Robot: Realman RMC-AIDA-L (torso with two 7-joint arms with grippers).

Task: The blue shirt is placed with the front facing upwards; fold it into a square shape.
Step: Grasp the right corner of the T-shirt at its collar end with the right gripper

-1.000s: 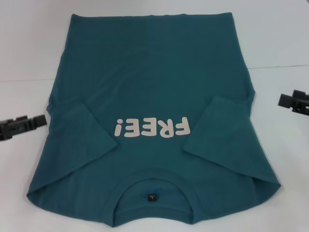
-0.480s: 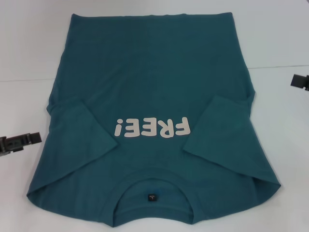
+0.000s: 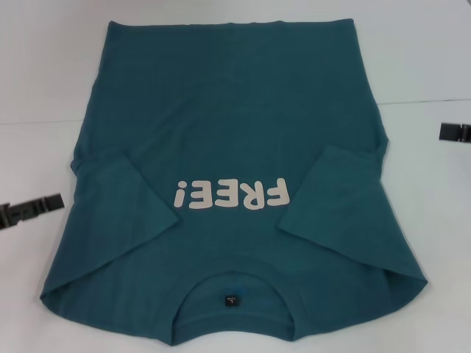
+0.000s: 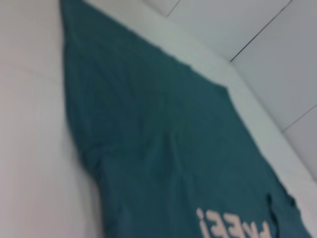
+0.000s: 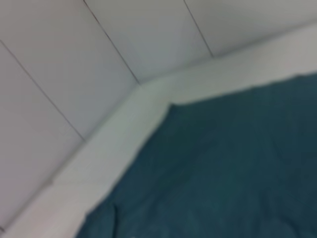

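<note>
White table (image 3: 44, 81) holds blue shirt (image 3: 235, 147); left gripper (image 3: 33, 209), right gripper (image 3: 455, 132) flank it.

My left claw (image 3: 33, 208) hangs low at the left edge; my right claw (image 3: 455, 132) hangs higher, at the right edge.

A white table (image 3: 44, 88) carries the load; directly on it lies the blue shirt (image 3: 235, 132), spread flat between the left gripper (image 3: 33, 209) and the right gripper (image 3: 455, 132), print up; both sleeves are folded inward.
</note>
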